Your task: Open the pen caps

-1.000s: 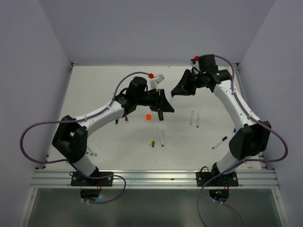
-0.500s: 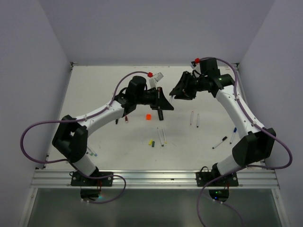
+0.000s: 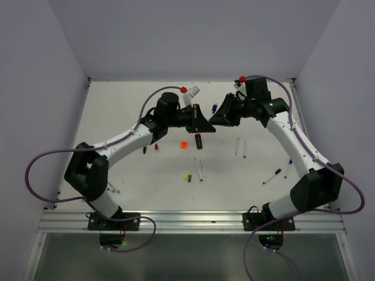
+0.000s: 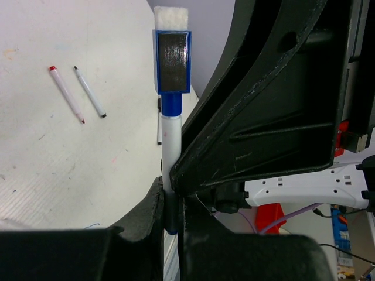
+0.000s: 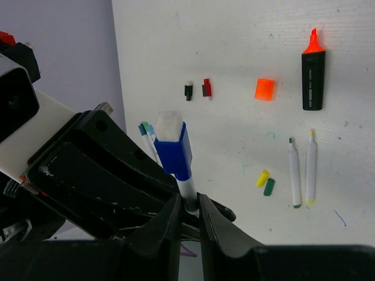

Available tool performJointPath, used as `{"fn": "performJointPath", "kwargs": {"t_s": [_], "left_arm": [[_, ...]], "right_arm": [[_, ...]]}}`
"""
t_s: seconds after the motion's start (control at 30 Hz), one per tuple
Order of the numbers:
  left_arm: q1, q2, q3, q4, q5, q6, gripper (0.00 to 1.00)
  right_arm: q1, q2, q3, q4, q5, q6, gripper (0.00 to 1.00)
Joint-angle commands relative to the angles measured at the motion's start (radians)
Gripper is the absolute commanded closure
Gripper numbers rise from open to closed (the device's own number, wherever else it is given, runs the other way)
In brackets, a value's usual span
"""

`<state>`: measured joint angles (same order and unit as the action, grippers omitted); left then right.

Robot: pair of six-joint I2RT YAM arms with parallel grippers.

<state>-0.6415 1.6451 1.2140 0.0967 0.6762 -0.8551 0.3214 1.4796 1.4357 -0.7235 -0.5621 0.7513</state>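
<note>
The left claw (image 4: 173, 219) is clamped tight on the white barrel of a pen (image 4: 170, 146). The right claw (image 5: 188, 225) pinches the same barrel just under its blue cap (image 5: 174, 153), which is on the pen. Both claws meet in the air above the counter (image 5: 234, 35). On it lie an orange cap (image 5: 265, 89), a black marker (image 5: 313, 79), a yellow cap (image 5: 262, 178) and a green cap (image 5: 269, 187).

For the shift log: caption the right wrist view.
Right gripper pinches the blue-capped pen; orange cap and black marker lie beyond.
</note>
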Motion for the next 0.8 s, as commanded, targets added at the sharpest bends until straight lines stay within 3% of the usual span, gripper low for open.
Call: {"fn": "performJointPath", "kwargs": {"t_s": [0.0,0.1,0.17,0.2,0.23,0.27,0.33,0.37,0.5,0.7,0.77], "left_arm": [[0.003,-0.033,-0.007,0.086,0.028,-0.025,1.00],[0.005,-0.041,-0.021,0.110,0.045,-0.035,1.00],[0.005,-0.042,-0.033,0.135,0.059,-0.041,1.00],[0.005,-0.045,-0.033,0.143,0.065,-0.044,1.00],[0.008,-0.053,-0.034,0.143,0.063,-0.041,0.91],[0.011,-0.063,-0.051,0.137,0.054,-0.039,0.51],[0.029,-0.112,-0.085,0.146,0.025,-0.032,0.26],[0.040,-0.128,-0.111,0.146,0.020,-0.025,0.08],[0.141,-0.176,-0.162,0.167,0.040,-0.032,0.08],[0.197,-0.145,-0.165,0.306,0.128,-0.105,0.26],[0.197,-0.125,-0.165,0.401,0.169,-0.168,0.26]], "right_arm": [[0.013,-0.001,0.005,0.045,-0.016,0.022,0.79],[0.016,0.018,0.017,0.052,-0.018,0.022,0.82],[0.022,0.028,0.019,0.055,-0.018,0.016,1.00],[0.022,0.030,0.023,0.052,-0.010,0.007,1.00],[0.022,0.030,0.028,0.027,0.001,-0.006,1.00],[0.022,0.030,0.041,0.013,0.020,-0.036,1.00],[0.022,0.028,0.048,-0.029,0.024,-0.069,1.00],[0.022,0.022,0.048,-0.037,0.027,-0.096,1.00],[0.025,0.004,0.008,-0.036,-0.015,-0.141,1.00],[0.025,-0.010,-0.058,0.090,-0.278,-0.145,1.00],[0.027,-0.016,-0.066,0.134,-0.332,-0.141,1.00]]}}
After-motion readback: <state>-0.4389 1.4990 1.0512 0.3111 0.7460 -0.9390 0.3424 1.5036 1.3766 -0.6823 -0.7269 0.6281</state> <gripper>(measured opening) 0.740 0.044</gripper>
